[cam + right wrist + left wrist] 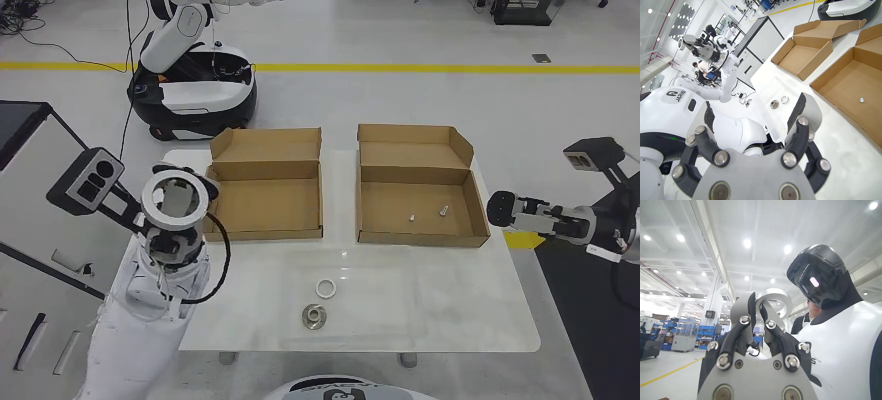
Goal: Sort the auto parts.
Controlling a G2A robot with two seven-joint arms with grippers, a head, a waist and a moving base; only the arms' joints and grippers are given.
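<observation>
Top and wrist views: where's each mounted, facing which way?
Top view: above the arms, facing down at the table; both arms flank it.
Left wrist: aimed up at ceiling; left gripper shut on large ring.
Right wrist: beside table, facing across both boxes; right gripper open.
Shared: top and right wrist show small ring, flanged part.

2 boxes (pixel 265 205) (pixel 400 212), 5 parts (pixel 147 200) (pixel 319 289) (pixel 314 316) (pixel 411 214) (pixel 443 209).

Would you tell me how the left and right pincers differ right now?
The left pincer is shut on a metal ring; the right pincer is open and empty. The left pincer points up by the table's left edge; the right pincer sits beyond the right edge, facing the table. Both are off the table.
</observation>
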